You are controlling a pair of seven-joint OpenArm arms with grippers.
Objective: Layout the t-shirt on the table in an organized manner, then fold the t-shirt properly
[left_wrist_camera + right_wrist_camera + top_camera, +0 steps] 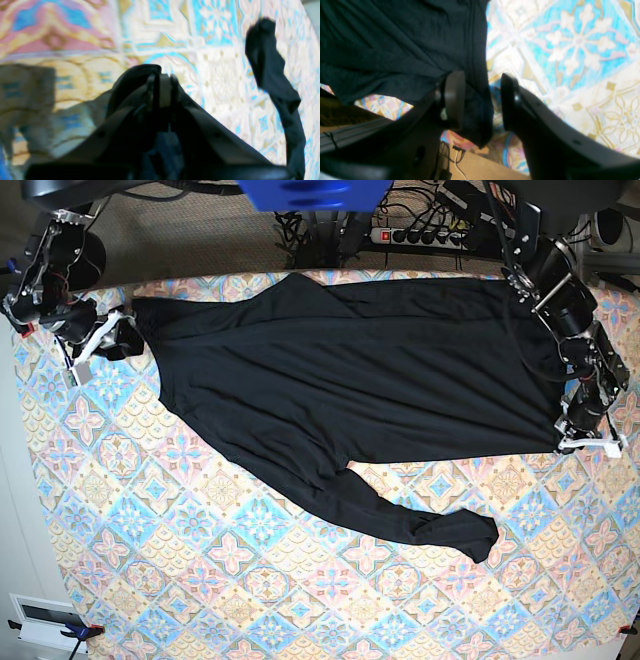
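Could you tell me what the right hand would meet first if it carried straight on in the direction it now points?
Most likely the t-shirt: its dark hem lies below the open fingers of the right hand. Beyond that lies the patterned table, though depth is hard to judge here.

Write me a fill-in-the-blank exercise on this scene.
1. The plain black soft-fabric t-shirt lies on the ___ tile-patterned table.
2. The left hand is ___ on the shirt's edge.
3. The right hand stands ___, the shirt's hem below its fingers.

Missing words: multicoloured; shut; open
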